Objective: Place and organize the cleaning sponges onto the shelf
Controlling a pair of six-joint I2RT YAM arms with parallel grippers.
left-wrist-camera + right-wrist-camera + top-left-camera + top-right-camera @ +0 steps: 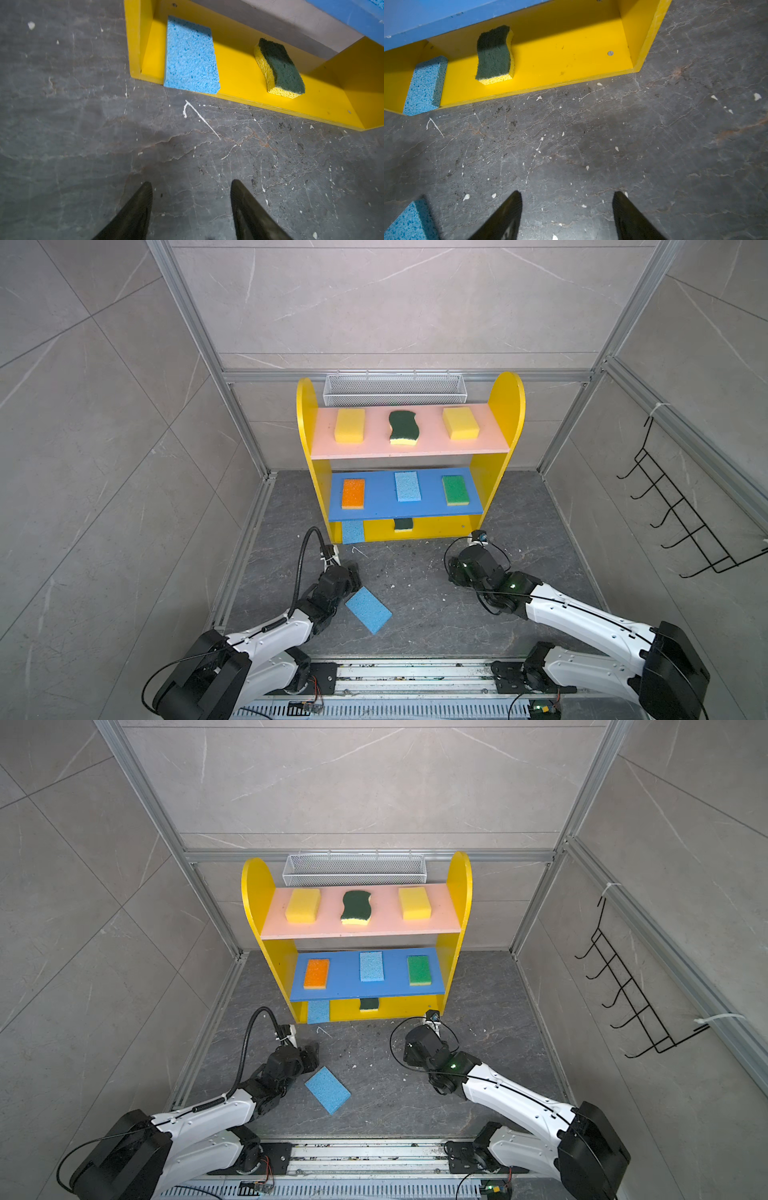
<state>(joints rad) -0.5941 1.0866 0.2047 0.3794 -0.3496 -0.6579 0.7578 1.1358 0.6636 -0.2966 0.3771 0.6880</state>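
Looking down, we see the blue board (378, 497) hiding most of one scourer (403, 524); left and right jaws stand apart, empty, seemingly clear of the loose sponge (368, 616) on open floor (415, 593).

A grey-tiled booth framed in aluminium, under soft, even light.
Pale grey marble-look walls (395, 302) close three sides, joined by aluminium profiles (191, 319). The surface (415, 605) is dark grey stone with pale veins, white flecks and black smudges. A white wire mesh basket (392, 390) hangs on the back rail, and a black wire hook rack (683, 501) hangs on the right wall.
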